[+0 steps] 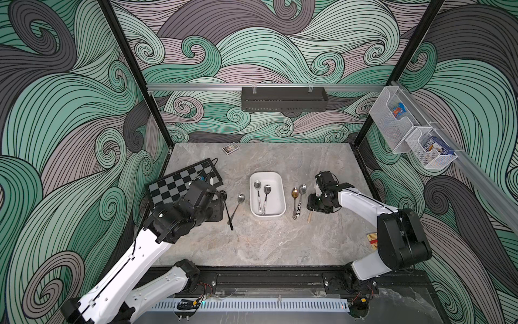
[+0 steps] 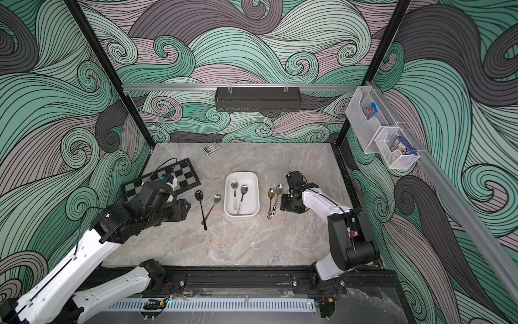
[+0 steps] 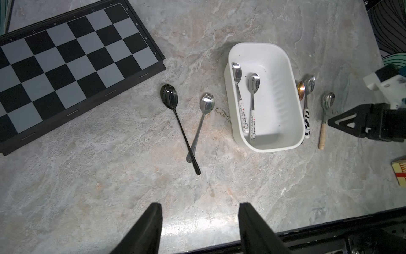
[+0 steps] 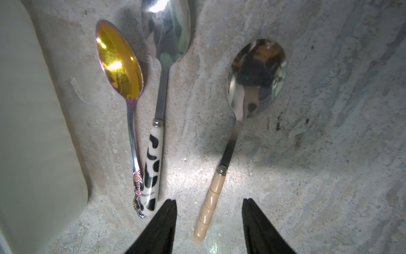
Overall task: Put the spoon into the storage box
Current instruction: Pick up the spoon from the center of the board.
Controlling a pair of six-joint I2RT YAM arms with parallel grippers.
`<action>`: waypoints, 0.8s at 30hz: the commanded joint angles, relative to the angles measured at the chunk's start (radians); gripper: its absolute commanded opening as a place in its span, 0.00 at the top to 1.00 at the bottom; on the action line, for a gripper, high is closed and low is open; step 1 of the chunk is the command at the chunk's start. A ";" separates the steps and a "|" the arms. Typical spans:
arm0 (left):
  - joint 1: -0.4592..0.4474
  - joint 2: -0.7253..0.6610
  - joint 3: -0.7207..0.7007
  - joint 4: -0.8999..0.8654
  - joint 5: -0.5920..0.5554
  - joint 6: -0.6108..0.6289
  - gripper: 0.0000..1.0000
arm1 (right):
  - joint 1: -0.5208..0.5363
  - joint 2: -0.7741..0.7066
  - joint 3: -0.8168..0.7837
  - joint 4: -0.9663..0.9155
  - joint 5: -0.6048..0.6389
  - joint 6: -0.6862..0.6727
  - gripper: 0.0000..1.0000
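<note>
The white storage box (image 1: 266, 174) sits mid-table and holds two silver spoons with white printed handles (image 3: 242, 114). Left of it a black spoon (image 3: 169, 96) and a silver spoon (image 3: 207, 103) lie with their handles crossed. On the box's right side lie a gold spoon (image 4: 119, 63), a cow-patterned spoon (image 4: 153, 154) and a beige-handled spoon (image 4: 214, 193). My right gripper (image 4: 209, 200) is open and low over the table. Its fingers stand either side of the beige handle without touching it. My left gripper (image 3: 200, 204) is open and empty, above the table left of the black spoon.
A chessboard (image 1: 185, 182) lies at the left under my left arm. A small card box (image 1: 230, 148) is at the back and a matchbox (image 3: 399, 173) near my right arm. A black rack (image 1: 283, 98) and mesh baskets (image 1: 431, 153) hang on the walls.
</note>
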 commanded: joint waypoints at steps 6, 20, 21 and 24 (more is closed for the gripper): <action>0.018 -0.103 -0.043 -0.027 -0.080 0.065 0.39 | 0.030 0.113 0.028 -0.036 0.049 0.041 0.49; 0.018 -0.162 -0.122 0.050 -0.082 0.080 0.39 | 0.099 0.181 0.039 -0.040 0.128 0.067 0.69; 0.018 -0.161 -0.123 0.052 -0.086 0.082 0.39 | 0.100 0.179 0.035 -0.039 0.130 0.067 0.72; 0.018 -0.158 -0.138 0.062 -0.084 0.083 0.39 | 0.100 0.167 0.027 -0.040 0.130 0.061 0.80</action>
